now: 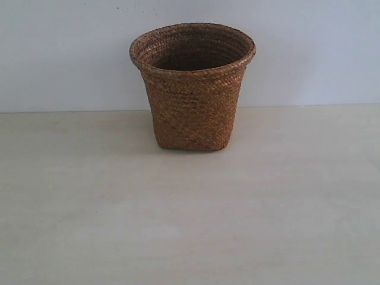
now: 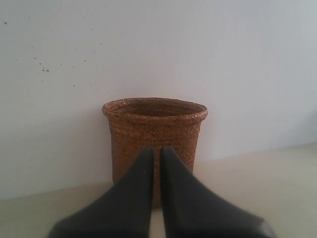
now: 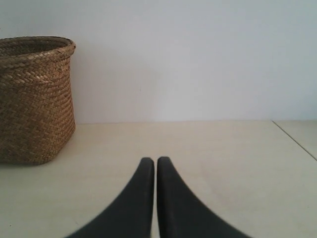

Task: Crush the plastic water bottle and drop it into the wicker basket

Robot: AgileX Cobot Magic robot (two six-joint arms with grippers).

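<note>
The brown wicker basket (image 1: 193, 86) stands upright at the back middle of the table, against the wall. Its inside is dark and I cannot see what lies in it. The plastic water bottle shows in no view. My left gripper (image 2: 156, 150) is shut with nothing between its black fingers and points at the basket (image 2: 154, 134) from the front, some way off. My right gripper (image 3: 156, 160) is also shut and empty, well above the table with the basket (image 3: 34, 96) off to one side. Neither gripper appears in the exterior view.
A pale blue-white wall (image 1: 309, 47) rises right behind the basket. The light beige table (image 1: 190, 225) spreads in front of it. A seam or edge of the table (image 3: 294, 140) shows in the right wrist view.
</note>
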